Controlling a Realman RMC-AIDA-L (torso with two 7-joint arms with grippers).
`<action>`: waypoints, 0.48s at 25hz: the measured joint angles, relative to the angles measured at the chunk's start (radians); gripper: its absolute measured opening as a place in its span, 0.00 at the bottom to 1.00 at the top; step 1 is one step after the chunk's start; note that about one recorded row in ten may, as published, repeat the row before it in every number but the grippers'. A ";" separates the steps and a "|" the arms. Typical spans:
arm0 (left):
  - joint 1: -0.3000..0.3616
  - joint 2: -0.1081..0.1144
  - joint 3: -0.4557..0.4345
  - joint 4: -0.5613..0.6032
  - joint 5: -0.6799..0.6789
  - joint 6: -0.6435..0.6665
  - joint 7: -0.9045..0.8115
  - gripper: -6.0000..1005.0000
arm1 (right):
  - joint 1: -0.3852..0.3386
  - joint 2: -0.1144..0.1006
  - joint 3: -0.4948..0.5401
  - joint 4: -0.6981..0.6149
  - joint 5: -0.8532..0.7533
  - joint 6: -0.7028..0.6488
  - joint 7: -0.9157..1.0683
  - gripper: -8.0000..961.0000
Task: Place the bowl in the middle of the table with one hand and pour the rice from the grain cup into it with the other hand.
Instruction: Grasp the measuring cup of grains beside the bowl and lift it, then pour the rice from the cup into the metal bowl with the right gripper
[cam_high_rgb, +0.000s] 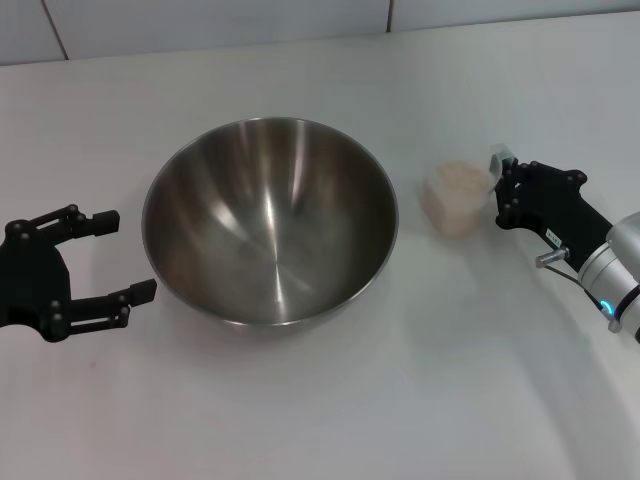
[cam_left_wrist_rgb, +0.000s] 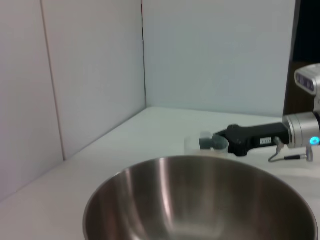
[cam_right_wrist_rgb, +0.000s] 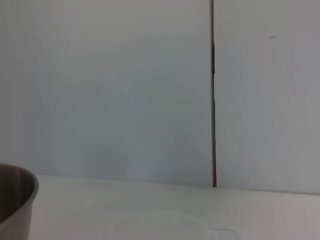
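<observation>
- Head view: smooth white surface (cam_high_rgb: 330, 400) carries the shiny round steel bowl (cam_high_rgb: 270, 220) at its centre. Left tool (cam_high_rgb: 112, 256), black, spread open, sits just beside the bowl. Right tool (cam_high_rgb: 497, 182) meets the clear plastic grain cup (cam_high_rgb: 456, 196) of pale rice (cam_high_rgb: 455, 175) and grips it; by which part, I cannot tell.
- Left wrist view: brushed bowl (cam_left_wrist_rgb: 200, 200) up close, cup (cam_left_wrist_rgb: 206, 146) behind it.
- Right wrist view: bowl's rim (cam_right_wrist_rgb: 15, 200) at one edge, plain wall panels (cam_right_wrist_rgb: 110, 90) behind.

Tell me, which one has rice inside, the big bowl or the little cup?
The small clear grain cup, in the right end effector, holds the pale rice. The wide steel bowl shows only its shiny inside.
</observation>
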 joint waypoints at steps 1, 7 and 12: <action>-0.004 -0.001 0.000 0.002 0.010 -0.001 -0.004 0.86 | -0.001 0.000 0.001 0.000 0.000 -0.005 0.000 0.03; -0.010 -0.001 0.000 0.002 0.017 -0.002 -0.014 0.86 | -0.012 0.000 0.008 0.001 0.004 -0.088 -0.004 0.01; -0.015 0.002 0.000 0.004 0.022 -0.001 -0.015 0.86 | -0.019 0.000 0.032 0.041 0.006 -0.278 -0.115 0.01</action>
